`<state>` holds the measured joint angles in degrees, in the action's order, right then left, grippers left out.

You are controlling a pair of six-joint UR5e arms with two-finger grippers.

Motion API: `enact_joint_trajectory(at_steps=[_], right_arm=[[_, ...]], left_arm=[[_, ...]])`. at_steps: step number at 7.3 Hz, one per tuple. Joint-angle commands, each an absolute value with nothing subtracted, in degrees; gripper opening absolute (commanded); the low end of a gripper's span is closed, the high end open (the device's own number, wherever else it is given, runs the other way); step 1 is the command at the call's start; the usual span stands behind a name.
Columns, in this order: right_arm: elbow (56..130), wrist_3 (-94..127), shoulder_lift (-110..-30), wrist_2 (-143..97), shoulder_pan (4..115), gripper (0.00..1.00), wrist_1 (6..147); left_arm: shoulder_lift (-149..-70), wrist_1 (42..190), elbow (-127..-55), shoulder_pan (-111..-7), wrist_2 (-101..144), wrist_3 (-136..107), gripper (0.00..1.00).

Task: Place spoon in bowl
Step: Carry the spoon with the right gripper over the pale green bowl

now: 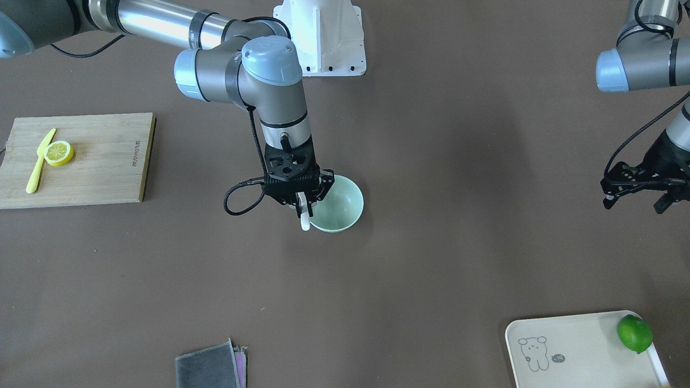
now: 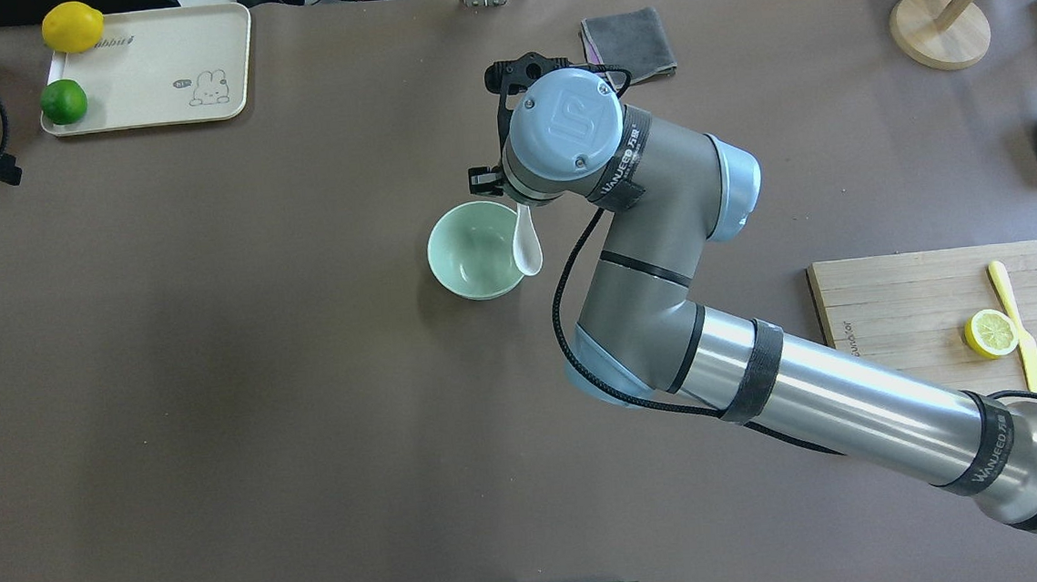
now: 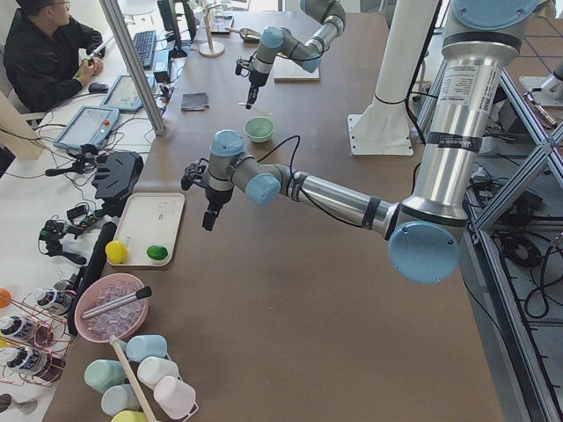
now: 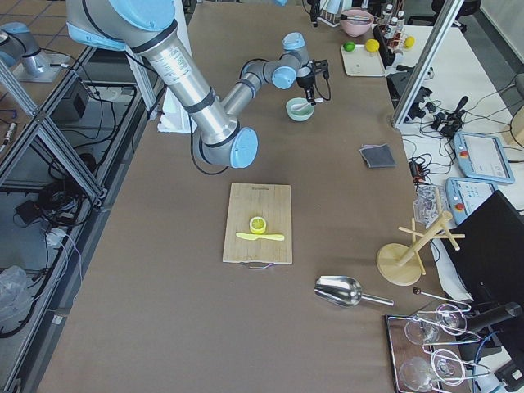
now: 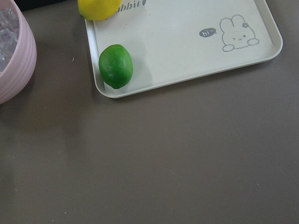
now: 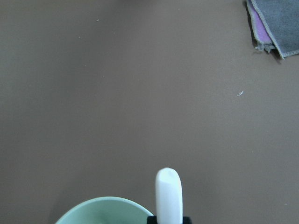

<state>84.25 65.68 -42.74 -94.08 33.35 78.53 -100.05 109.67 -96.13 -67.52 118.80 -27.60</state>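
Observation:
The pale mint-green bowl [image 2: 470, 253] stands mid-table, and it also shows in the front view [image 1: 340, 205]. My right gripper [image 1: 306, 203] is shut on the white spoon [image 2: 527, 245] at the bowl's rim. The spoon's scoop hangs over the rim edge nearest that arm. Its handle end [image 1: 305, 220] sticks out past the fingers. In the right wrist view the handle [image 6: 168, 196] rises in front of the bowl's rim [image 6: 100, 207]. I cannot tell whether the spoon touches the bowl. My left gripper [image 1: 636, 200] is open and empty, far off near the tray.
A cream tray [image 2: 147, 70] holds a lime [image 2: 63, 101] and a lemon [image 2: 72, 26]. A wooden board [image 2: 930, 299] carries a lemon slice [image 2: 990, 333] and a yellow knife [image 2: 1013, 320]. A grey cloth [image 2: 629, 41] lies beyond the bowl. A pink bowl [image 5: 11, 60] stands beside the tray.

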Motion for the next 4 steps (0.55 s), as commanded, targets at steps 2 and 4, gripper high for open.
enact_joint_trajectory(at_steps=[2, 4], right_arm=[[82.89, 66.35, -41.67, -93.16, 32.61, 0.0, 77.36], [78.42, 66.44, -38.17, -93.16, 32.52, 0.0, 75.51]], left_arm=[[-100.46, 109.69, -95.89, -67.32, 118.83, -27.6, 0.98], [-100.55, 109.69, -95.54, -67.32, 118.83, -27.51, 0.98]])
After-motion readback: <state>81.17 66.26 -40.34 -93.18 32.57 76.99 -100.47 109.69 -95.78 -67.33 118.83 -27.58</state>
